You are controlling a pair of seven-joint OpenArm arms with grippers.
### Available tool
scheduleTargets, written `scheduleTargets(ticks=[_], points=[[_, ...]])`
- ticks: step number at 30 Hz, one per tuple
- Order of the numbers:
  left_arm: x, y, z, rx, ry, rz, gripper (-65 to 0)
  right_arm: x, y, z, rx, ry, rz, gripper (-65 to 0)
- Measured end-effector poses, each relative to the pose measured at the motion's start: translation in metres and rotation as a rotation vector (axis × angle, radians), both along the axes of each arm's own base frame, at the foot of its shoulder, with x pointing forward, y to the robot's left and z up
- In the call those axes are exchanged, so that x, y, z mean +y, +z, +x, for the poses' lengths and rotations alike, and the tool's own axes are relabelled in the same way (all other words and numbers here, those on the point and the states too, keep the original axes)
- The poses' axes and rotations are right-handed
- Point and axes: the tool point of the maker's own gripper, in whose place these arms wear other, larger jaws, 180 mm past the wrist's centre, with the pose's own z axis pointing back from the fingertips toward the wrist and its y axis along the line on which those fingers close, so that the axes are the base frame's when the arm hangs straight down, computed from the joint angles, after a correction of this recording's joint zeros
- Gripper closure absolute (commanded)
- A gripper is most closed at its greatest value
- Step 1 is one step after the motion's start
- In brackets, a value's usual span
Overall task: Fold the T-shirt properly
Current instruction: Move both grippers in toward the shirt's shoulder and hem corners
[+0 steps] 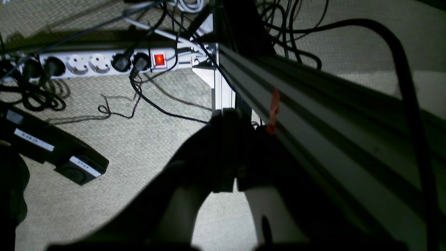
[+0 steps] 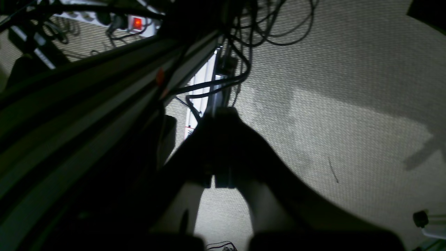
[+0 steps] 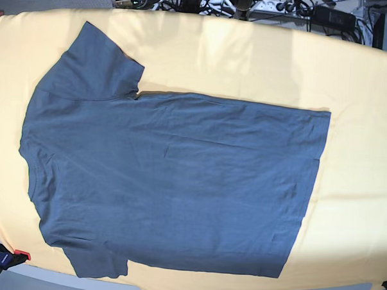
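The T-shirt (image 3: 172, 182) lies spread flat on the yellow cloth (image 3: 360, 159) in the base view, unfolded, collar toward the left edge and hem toward the right. One sleeve points to the far left corner, the other to the near left, just short of the cloth's near edge. The hem runs as a slightly slanted line right of centre, leaving a broad band of yellow to its right. Light wrinkles cross the chest. Both arms show partly at the top edge of this view. Both wrist cameras look down at a pale woven floor beside the table frame, well apart from the shirt. The left gripper (image 1: 228, 150) hangs dark against the floor, its jaws drawn together with nothing between them, next to an aluminium rail (image 1: 313, 115) that slants across the picture. To its far left a white power strip (image 1: 104, 62) lies with a lit red switch and several black plugs, cables trailing around it, and a black box (image 1: 52, 150) with white labels sits at the left. The right gripper (image 2: 221, 150) likewise hangs over the floor with jaws closed and empty, the rail on its left and cables (image 2: 271, 24) looping above it.
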Motion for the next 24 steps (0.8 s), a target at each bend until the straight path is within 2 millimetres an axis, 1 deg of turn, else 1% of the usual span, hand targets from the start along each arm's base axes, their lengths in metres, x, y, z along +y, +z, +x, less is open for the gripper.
scheduleTargets(ticks=[3,7,11,17,24], points=[[-0.0001,0.0000,-0.0003,0.001,0.000,0.000,0.0,-0.0030,-0.0004,-0.0013,0.009,-0.002,-0.016,0.0],[0.0002,0.0000,-0.0003,0.001,-0.001,0.000,0.0,-0.0039,-0.0003,-0.0034,0.010,0.097,-0.023,0.0],[-0.0001,0.0000,-0.0003,0.001,0.000,0.000,0.0,-0.0025,-0.0002,-0.0051,0.013,0.147,-0.016,0.0],[-0.0001,0.0000,-0.0001,0.000,-0.001,0.000,0.0,0.0010,0.0003,-0.0063,0.017,0.154,0.003,0.0],[0.0002,0.0000,-0.0003,0.001,-0.001,0.000,0.0,-0.0069,-0.0007,-0.0035,0.007,0.141,-0.041,0.0]])
